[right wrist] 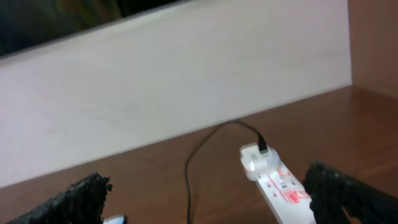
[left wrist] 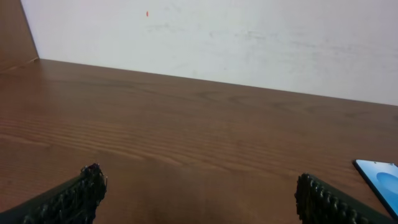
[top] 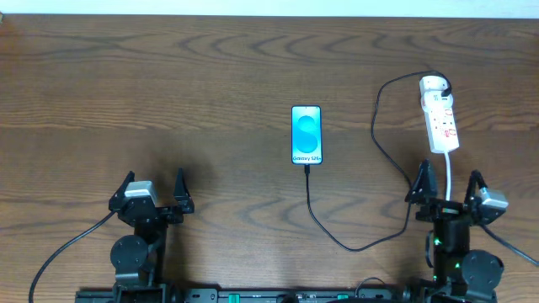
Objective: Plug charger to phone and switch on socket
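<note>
Viewing from overhead, I see the left gripper (top: 154, 179) and right gripper (top: 450, 173) near, fingers spread, holding nothing. The phone (top: 306, 135) lies mid-table, with the charger (top: 337, 240) seemingly reaching its near end. The socket (top: 441, 118) lies far right; I'd press its switch squarely with the right arm.

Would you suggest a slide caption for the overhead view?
Blue-screened smartphone with thin black charger cable reaching its lower edge; elongated white power strip; left pincer and right pincer open.

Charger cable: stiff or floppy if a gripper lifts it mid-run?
Likely floppy: the charger lies in loose curves. Probably light, being so thin. A pull may drag the phone, since its tip meets the phone's lower edge.
</note>
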Tool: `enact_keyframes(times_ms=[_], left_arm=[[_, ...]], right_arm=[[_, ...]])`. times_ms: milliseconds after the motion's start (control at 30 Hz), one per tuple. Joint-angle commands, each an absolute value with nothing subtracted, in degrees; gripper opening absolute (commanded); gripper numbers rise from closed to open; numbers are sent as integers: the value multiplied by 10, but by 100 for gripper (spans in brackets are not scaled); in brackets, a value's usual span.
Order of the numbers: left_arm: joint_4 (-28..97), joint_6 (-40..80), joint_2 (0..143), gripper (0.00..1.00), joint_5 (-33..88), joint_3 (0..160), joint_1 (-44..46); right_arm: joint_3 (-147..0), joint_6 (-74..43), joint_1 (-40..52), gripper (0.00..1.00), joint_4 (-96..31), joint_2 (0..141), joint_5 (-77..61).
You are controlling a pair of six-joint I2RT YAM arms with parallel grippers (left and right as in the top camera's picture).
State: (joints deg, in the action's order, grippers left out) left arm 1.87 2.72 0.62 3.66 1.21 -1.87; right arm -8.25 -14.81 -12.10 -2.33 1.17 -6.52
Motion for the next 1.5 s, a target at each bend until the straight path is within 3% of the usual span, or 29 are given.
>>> enact_keyframes(times_ms=[0,300,633,1467], left_arm=[[38,22,2,100,38,2,-22],[37,22,2,100,38,2,-22],[38,22,2,100,38,2,-22],[37,22,2,100,38,2,-22]], right_arm=[[-49,-141,-122,99,3,3,-78],[-3,-140,-67,99,7,3,10],[-3,-46,-63,99,-43,3,-4],[-3,-46,-55,99,-43,3,-5]])
